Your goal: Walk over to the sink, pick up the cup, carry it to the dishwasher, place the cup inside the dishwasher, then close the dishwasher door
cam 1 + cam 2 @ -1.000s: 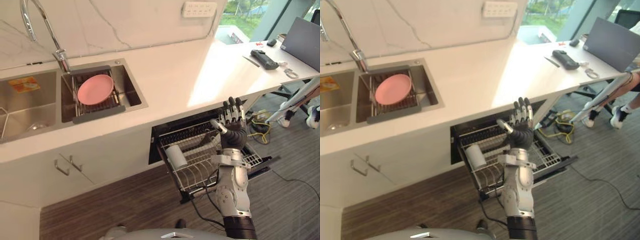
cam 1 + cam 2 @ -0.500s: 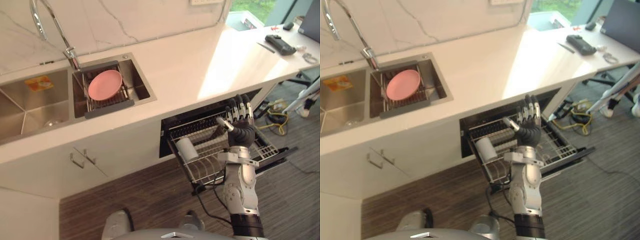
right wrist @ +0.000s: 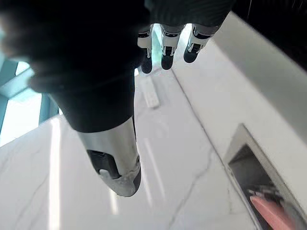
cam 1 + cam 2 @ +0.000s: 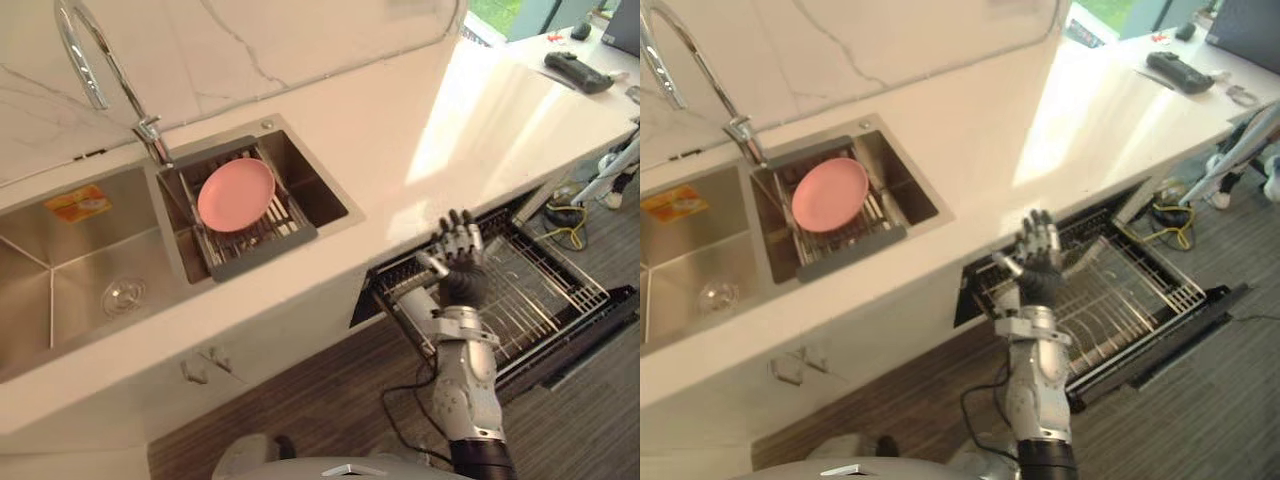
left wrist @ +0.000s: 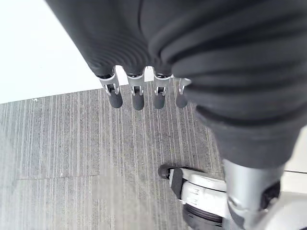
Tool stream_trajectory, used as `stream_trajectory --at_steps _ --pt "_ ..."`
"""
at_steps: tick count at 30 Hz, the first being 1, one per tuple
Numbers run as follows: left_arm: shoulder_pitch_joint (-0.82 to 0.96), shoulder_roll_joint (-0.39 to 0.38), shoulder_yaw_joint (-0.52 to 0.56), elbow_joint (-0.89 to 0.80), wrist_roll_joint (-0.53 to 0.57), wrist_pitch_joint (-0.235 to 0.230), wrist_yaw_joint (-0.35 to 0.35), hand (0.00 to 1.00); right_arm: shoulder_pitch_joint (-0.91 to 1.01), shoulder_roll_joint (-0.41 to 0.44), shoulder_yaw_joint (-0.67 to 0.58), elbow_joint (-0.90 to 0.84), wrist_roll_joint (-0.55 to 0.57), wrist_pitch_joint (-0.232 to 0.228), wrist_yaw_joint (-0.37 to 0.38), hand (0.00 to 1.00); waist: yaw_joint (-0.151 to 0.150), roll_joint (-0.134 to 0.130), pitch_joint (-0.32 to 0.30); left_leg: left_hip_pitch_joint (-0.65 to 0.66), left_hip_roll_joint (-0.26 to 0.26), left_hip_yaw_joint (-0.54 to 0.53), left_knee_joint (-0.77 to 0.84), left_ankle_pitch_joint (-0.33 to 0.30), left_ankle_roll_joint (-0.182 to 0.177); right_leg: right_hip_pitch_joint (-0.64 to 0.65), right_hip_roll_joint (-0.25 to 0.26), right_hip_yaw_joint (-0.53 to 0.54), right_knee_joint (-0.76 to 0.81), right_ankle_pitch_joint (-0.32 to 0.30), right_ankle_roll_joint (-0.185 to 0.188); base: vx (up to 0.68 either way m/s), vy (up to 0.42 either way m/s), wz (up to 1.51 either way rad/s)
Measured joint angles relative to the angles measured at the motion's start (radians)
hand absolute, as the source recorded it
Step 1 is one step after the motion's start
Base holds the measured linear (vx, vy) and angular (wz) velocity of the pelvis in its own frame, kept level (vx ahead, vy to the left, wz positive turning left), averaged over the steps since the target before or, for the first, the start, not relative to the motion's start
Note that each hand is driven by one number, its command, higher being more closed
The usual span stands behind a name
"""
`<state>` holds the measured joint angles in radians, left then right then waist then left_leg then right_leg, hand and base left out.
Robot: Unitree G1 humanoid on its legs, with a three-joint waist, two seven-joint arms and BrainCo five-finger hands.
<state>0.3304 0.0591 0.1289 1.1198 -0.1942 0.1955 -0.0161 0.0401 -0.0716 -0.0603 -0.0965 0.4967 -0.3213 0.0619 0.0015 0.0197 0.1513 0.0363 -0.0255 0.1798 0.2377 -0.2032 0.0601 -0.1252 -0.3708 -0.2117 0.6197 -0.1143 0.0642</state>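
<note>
White cup (image 4: 404, 299) lies in the dishwasher rack (image 4: 545, 290), so placing looks done. Our right hand (image 4: 458, 265) hovers just beside it, fingers (image 4: 461, 236) spread, empty; the left hand (image 5: 158, 93) hangs straight-fingered. We have yet to close the door (image 4: 1185, 340).

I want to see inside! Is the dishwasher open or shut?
Open. Its wire rack is pulled out from under the counter, above the lowered door.

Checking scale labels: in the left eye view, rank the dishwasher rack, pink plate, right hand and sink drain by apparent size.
Largest: the dishwasher rack.
Then pink plate and right hand, about alike; the hand is nearer the camera, so unranked.
Smallest: sink drain.
</note>
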Motion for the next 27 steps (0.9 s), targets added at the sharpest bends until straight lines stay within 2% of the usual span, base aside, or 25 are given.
stream_trajectory --at_steps 1,2,3,4,6,7,8,9,10,11,13,16,18,21,24,25,27 --pt "-0.002 0.007 -0.006 -0.003 0.000 0.000 0.006 0.00 -0.010 0.004 0.006 -0.001 0.004 0.000 0.000 0.00 0.001 0.001 0.000 0.030 0.005 -0.013 -0.028 0.001 0.000 -0.003 0.053 -0.023 0.019 -0.062 0.005 0.29 0.052 0.17" --pt "-0.005 0.020 -0.011 -0.008 0.000 0.000 0.010 0.00 -0.020 0.004 0.010 -0.005 0.006 0.000 0.000 0.00 0.000 0.004 0.005 0.065 0.010 -0.023 -0.061 0.002 0.000 -0.023 0.132 -0.047 0.014 -0.128 -0.009 0.18 0.002 0.15" --pt "-0.009 0.025 -0.010 -0.011 0.000 -0.001 0.011 0.00 -0.023 0.002 0.009 -0.007 0.006 0.000 0.000 0.00 -0.001 0.001 0.007 0.080 0.012 -0.032 -0.075 0.002 0.000 -0.038 0.172 -0.048 0.000 -0.149 -0.021 0.26 -0.058 0.40" --pt "-0.032 0.035 -0.008 -0.012 0.002 -0.002 0.012 0.00 -0.023 0.001 0.000 -0.012 0.006 -0.001 0.000 0.00 -0.012 -0.002 0.011 0.106 0.019 -0.064 -0.101 0.001 0.000 -0.093 0.257 -0.033 -0.048 -0.158 -0.039 0.21 -0.087 0.47" --pt "-0.045 0.042 0.009 -0.013 0.005 -0.013 0.017 0.00 -0.019 0.000 -0.006 -0.024 0.006 -0.002 0.000 0.00 -0.028 -0.009 0.020 0.134 0.022 -0.093 -0.120 -0.001 -0.005 -0.155 0.303 0.022 -0.114 -0.115 -0.045 0.22 -0.119 0.65" --pt "-0.042 0.048 0.023 -0.012 0.010 -0.030 0.018 0.00 -0.004 0.001 -0.011 -0.056 0.007 -0.005 -0.001 0.00 -0.036 -0.020 0.025 0.151 0.017 -0.110 -0.114 -0.018 -0.021 -0.166 0.316 0.075 -0.225 -0.022 -0.033 0.22 -0.143 0.86" --pt "-0.030 0.061 0.027 -0.019 0.018 -0.049 0.017 0.00 0.015 0.003 -0.017 -0.094 0.006 -0.017 -0.001 0.00 -0.039 -0.055 0.023 0.177 -0.005 -0.137 -0.092 -0.060 -0.046 -0.154 0.301 0.117 -0.308 0.156 -0.018 0.24 -0.168 0.77" --pt "-0.031 0.064 0.030 -0.017 0.025 -0.054 0.020 0.00 0.024 -0.003 -0.024 -0.107 0.005 -0.030 -0.002 0.00 -0.037 -0.051 0.024 0.185 -0.001 -0.150 -0.076 -0.085 -0.055 -0.150 0.298 0.114 -0.279 0.155 -0.065 0.30 -0.184 0.57" --pt "-0.025 0.036 0.031 -0.032 0.039 -0.068 0.028 0.00 0.034 -0.020 -0.033 -0.129 0.005 -0.040 -0.009 0.00 -0.026 -0.029 0.021 0.178 0.027 -0.156 -0.050 -0.094 -0.057 -0.137 0.311 0.100 -0.270 0.139 -0.063 0.31 -0.170 0.57" --pt "-0.030 0.021 0.051 -0.038 0.057 -0.073 0.040 0.00 0.035 -0.023 -0.042 -0.167 0.005 -0.053 -0.012 0.00 -0.032 -0.003 0.019 0.166 0.048 -0.167 -0.043 -0.101 -0.063 -0.123 0.318 0.063 -0.284 0.127 -0.068 0.25 -0.114 0.60" --pt "-0.034 0.012 0.066 -0.060 0.082 -0.073 0.038 0.00 0.031 -0.023 -0.054 -0.209 0.003 -0.087 -0.026 0.00 -0.032 0.011 0.015 0.155 0.069 -0.184 -0.050 -0.098 -0.074 -0.118 0.326 0.031 -0.294 0.117 -0.075 0.19 -0.100 0.50" --pt "-0.034 0.014 0.068 -0.075 0.091 -0.056 0.060 0.00 0.023 -0.026 -0.073 -0.248 0.000 -0.126 -0.040 0.00 -0.011 0.006 0.013 0.161 0.089 -0.178 -0.067 -0.090 -0.080 -0.099 0.349 0.020 -0.333 0.119 -0.081 0.12 -0.066 0.10" --pt "-0.034 0.015 0.068 -0.078 0.092 -0.041 0.069 0.00 -0.002 -0.037 -0.073 -0.249 0.008 -0.138 -0.049 0.00 -0.010 0.005 0.013 0.160 0.093 -0.171 -0.071 -0.087 -0.084 -0.085 0.362 0.025 -0.382 0.147 -0.081 0.05 -0.014 -0.14" --pt "-0.039 0.017 0.065 -0.079 0.105 -0.038 0.071 0.00 -0.029 -0.058 -0.075 -0.248 0.028 -0.135 -0.044 0.00 -0.004 0.005 0.013 0.155 0.091 -0.139 -0.086 -0.080 -0.087 -0.066 0.375 0.053 -0.481 0.212 -0.077 -0.02 0.031 -0.29" --pt "-0.040 0.017 0.064 -0.079 0.129 -0.038 0.072 0.00 -0.026 -0.059 -0.080 -0.243 0.060 -0.118 0.007 0.00 -0.004 0.005 0.011 0.157 0.082 -0.124 -0.086 -0.079 -0.088 -0.034 0.376 0.068 -0.558 0.263 -0.072 -0.04 0.062 -0.15" --pt "-0.041 0.018 0.062 -0.079 0.140 -0.039 0.074 0.00 -0.022 -0.059 -0.081 -0.243 0.093 -0.085 0.053 0.00 -0.007 0.001 0.009 0.157 0.077 -0.122 -0.087 -0.079 -0.088 -0.014 0.375 0.070 -0.603 0.282 -0.072 -0.04 0.060 -0.07" --pt "-0.042 0.019 0.058 -0.080 0.140 -0.040 0.075 0.00 -0.011 -0.058 -0.082 -0.242 0.127 -0.046 0.101 0.00 -0.008 -0.004 0.006 0.156 0.074 -0.120 -0.089 -0.079 -0.089 0.005 0.375 0.071 -0.650 0.308 -0.072 -0.01 0.021 -0.02"
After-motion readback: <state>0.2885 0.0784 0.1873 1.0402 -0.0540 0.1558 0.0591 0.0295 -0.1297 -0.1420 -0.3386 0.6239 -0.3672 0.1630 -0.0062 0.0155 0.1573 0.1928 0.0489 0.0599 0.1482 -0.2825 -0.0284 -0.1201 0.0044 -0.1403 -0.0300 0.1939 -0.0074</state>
